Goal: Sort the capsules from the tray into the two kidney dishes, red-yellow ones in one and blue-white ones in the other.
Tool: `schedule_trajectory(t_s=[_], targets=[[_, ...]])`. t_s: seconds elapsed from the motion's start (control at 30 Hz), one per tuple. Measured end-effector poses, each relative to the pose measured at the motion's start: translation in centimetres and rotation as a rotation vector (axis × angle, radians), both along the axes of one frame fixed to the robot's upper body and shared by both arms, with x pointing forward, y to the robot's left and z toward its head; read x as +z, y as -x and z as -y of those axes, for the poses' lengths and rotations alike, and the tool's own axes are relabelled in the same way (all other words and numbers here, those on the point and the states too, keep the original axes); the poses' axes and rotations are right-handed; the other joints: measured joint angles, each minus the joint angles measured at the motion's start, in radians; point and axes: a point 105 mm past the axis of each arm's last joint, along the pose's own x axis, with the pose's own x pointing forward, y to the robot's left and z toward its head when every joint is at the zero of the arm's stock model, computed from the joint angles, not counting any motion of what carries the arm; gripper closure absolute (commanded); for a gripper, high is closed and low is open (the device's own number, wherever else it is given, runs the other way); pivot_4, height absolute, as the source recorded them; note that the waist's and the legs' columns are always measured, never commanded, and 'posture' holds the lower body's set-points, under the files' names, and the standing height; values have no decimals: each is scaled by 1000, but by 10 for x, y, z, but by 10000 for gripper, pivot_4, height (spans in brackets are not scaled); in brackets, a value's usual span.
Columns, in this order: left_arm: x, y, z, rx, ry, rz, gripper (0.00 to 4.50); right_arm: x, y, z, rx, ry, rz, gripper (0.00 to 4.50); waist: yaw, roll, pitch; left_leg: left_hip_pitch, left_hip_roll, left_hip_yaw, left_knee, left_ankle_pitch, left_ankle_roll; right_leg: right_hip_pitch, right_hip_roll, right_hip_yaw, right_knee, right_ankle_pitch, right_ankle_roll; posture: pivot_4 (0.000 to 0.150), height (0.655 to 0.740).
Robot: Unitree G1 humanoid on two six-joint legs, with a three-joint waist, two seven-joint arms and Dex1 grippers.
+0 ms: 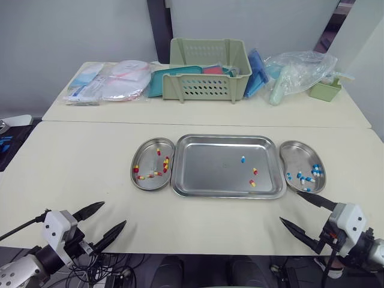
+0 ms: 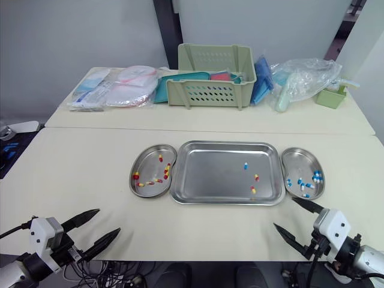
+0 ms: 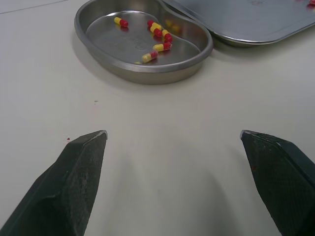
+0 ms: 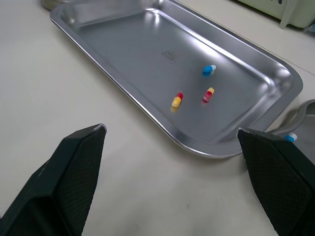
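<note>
A steel tray (image 1: pixel 204 165) lies mid-table holding one blue-white capsule (image 1: pixel 243 159) and two red-yellow capsules (image 1: pixel 255 171) (image 1: pixel 252 183). On its left, a kidney dish (image 1: pixel 146 150) holds several red-yellow capsules (image 1: pixel 165 165). The right kidney dish (image 1: pixel 300 157) holds several blue-white capsules (image 1: pixel 308 179). My left gripper (image 1: pixel 108 221) hangs open near the table's front left edge, empty. My right gripper (image 1: pixel 303 217) stands open at the front right, just in front of the right dish, empty.
A second table behind carries a green basket (image 1: pixel 209 71), packaged supplies (image 1: pixel 111 83), a clear plastic bag (image 1: pixel 297 71) and a small green box (image 1: pixel 324 90). Bare tabletop (image 1: pixel 72 168) spreads left of the dishes.
</note>
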Motion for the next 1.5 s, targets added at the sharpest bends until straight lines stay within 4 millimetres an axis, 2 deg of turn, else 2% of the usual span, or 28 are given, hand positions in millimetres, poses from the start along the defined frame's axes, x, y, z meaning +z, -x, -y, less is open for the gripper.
schedule_trajectory(t_s=[0.23,0.33,0.53,0.73,0.83,0.93,0.97,1.03,1.3,1.5], targets=[[-1,3,0,-34,-10,-1,0,1,-5,-5,14,2,-6,192,0,-1,0,0,0,0,0,0,0,0,0,-1,0,0,0,1500,7390],[11,-5,9,-111,-44,32,0,-2,-4,-4,16,3,-21,192,0,-1,0,0,0,0,0,0,0,0,0,0,0,0,0,1500,7390],[43,-32,60,-409,-125,119,0,-9,-3,-2,23,1,-41,192,2,0,-1,0,0,-1,0,0,0,0,0,-1,0,0,0,1500,7390],[64,-55,119,-603,-64,132,0,-17,5,-1,16,-10,-70,192,-1,2,0,0,0,-1,1,0,0,0,0,-1,1,0,0,1500,7390],[70,-62,140,-682,-54,119,0,-20,6,-2,16,-17,-80,192,-3,3,0,0,0,-1,1,0,0,0,1,-1,1,0,0,1500,7390],[75,-70,159,-720,-19,121,5418,-20,7,-2,3,-18,-80,0,-1,3,0,0,0,-1,1,0,0,0,0,-1,1,0,0,1500,7390],[77,-74,167,-723,6,125,8756,-20,7,-2,1,-19,-78,0,1,3,0,0,-1,-1,1,0,0,0,0,-1,1,0,0,1500,7390],[78,-80,183,-724,46,116,15150,-19,7,-3,-4,-19,-73,0,1,3,0,0,-1,-1,2,0,0,0,0,-1,1,0,0,1500,7390],[64,-90,217,-742,21,52,15150,-21,13,-2,-21,-19,-78,0,1,3,0,0,-1,-1,2,0,0,0,0,-1,1,0,0,1500,7390],[57,-112,242,-720,9,-1,15150,-26,18,1,-31,-18,-82,0,2,3,0,-1,-1,-1,2,0,0,0,0,-1,1,0,0,1500,7390]])
